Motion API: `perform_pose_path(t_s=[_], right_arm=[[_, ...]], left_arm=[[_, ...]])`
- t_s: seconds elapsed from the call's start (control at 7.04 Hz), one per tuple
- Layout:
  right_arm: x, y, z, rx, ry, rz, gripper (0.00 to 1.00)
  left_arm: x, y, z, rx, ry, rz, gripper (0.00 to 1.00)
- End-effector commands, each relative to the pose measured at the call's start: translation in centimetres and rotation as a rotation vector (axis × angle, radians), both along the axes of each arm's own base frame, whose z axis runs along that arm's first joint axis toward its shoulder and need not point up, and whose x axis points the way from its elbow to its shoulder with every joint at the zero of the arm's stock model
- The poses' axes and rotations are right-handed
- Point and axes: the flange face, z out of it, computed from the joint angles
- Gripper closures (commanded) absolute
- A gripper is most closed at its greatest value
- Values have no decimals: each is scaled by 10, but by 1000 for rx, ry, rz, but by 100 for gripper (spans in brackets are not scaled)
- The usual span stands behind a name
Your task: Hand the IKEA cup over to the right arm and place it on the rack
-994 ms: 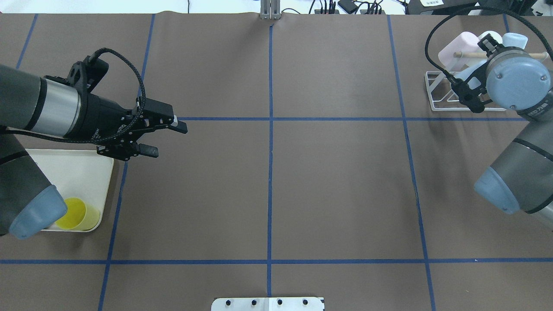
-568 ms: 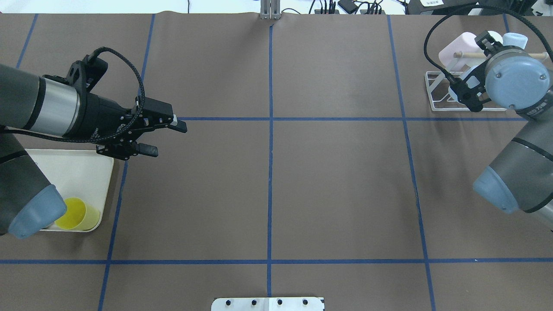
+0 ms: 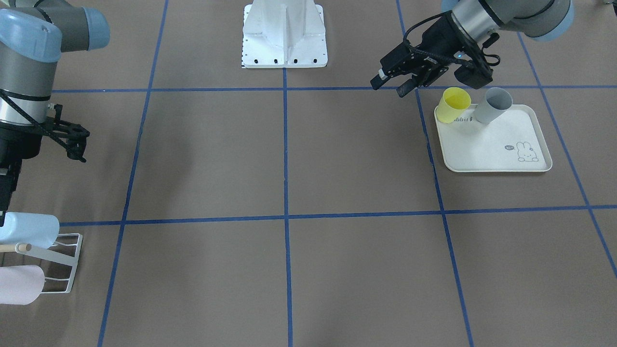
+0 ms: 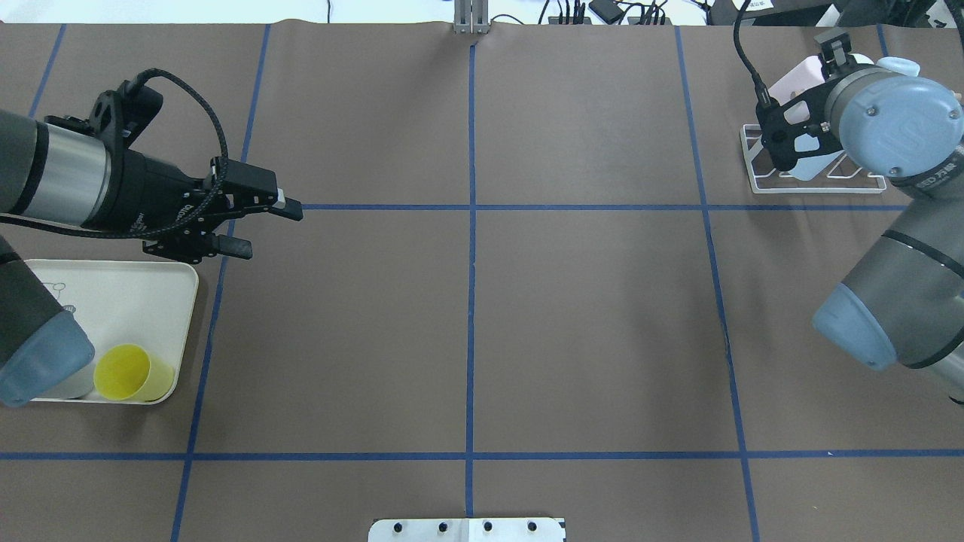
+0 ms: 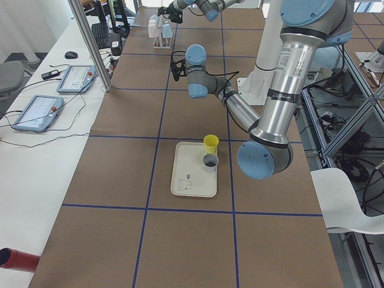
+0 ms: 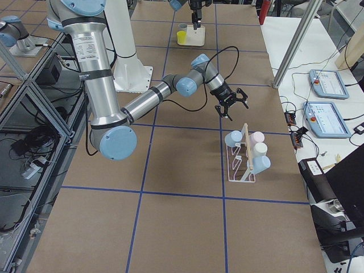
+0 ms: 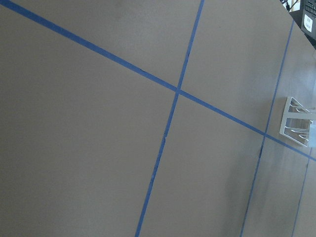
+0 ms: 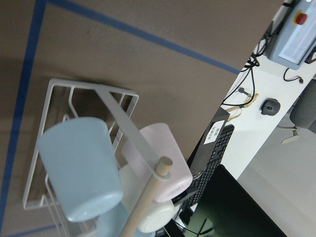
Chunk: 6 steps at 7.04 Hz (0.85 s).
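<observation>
A yellow cup (image 4: 132,373) and a grey cup (image 3: 491,105) stand side by side at the robot-side end of the cream tray (image 3: 487,149); in the overhead view my left elbow hides most of the grey one. My left gripper (image 4: 267,229) is open and empty, above the table beside the tray's far corner, apart from both cups. The white wire rack (image 3: 62,260) with its wooden rod holds a light blue cup (image 8: 79,163), a pink cup (image 8: 163,148) and a white cup (image 8: 158,212). My right gripper (image 6: 230,107) hovers above the rack; it is open.
Brown table cover with blue tape grid lines. The white robot base plate (image 3: 284,33) sits at the robot-side edge. The rack stands near the far right corner (image 4: 813,184), with cables and devices beyond the table edge there.
My left gripper has drawn back to the left and slightly farther away, and its elbow has uncovered the yellow cup. My right wrist has shifted a little left and farther over the rack.
</observation>
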Motion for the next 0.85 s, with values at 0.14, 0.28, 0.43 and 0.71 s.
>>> perform_pose_path(t_s=[0.14, 0.28, 0.43, 0.71], right_arm=[[-32, 37, -27, -171, -617, 306, 0], [-49, 52, -29, -212, -824, 390, 0], [-58, 65, -24, -238, -930, 419, 0], [-58, 75, -15, -234, -957, 399, 0]], left_arm=[[-70, -19, 74, 310, -187, -45, 0], [-93, -16, 103, 432, -263, -27, 0], [-122, -16, 116, 507, -307, -41, 0], [-127, -8, 75, 539, -256, -83, 0]])
